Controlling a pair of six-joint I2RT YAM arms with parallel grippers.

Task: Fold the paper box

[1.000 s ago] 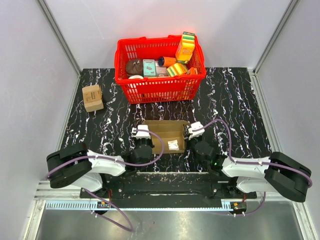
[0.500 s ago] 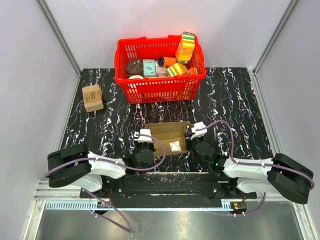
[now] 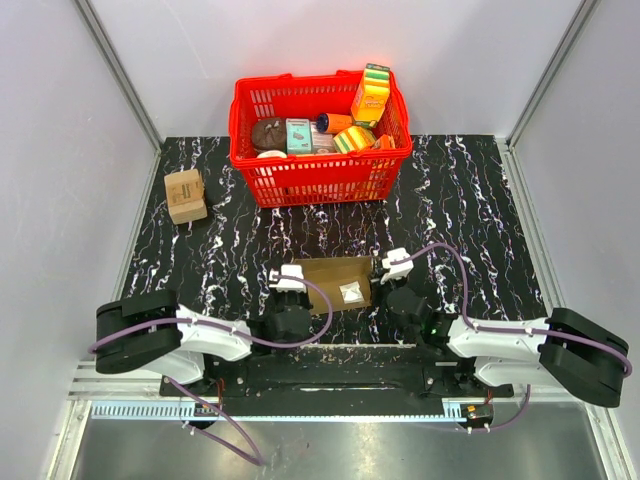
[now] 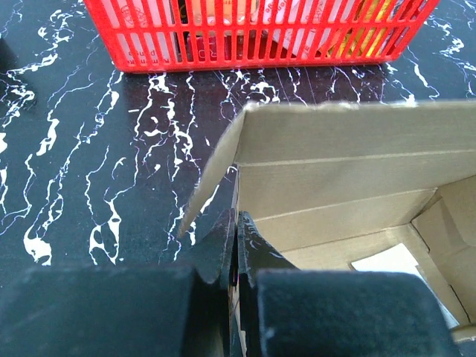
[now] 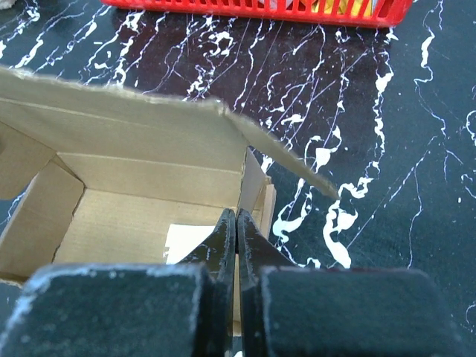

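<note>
The paper box (image 3: 332, 276) lies between 2 clamps: left end effector (image 4: 235, 249) pinches its left wall, right end effector (image 5: 236, 238) its right wall.

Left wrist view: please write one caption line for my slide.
Left gripper shut on the paper box at its side wall; red basket beyond on the table.

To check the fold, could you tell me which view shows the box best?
Top external: the whole box is in frame. The left wrist shows only its left end and interior, the right wrist its right end.
</note>
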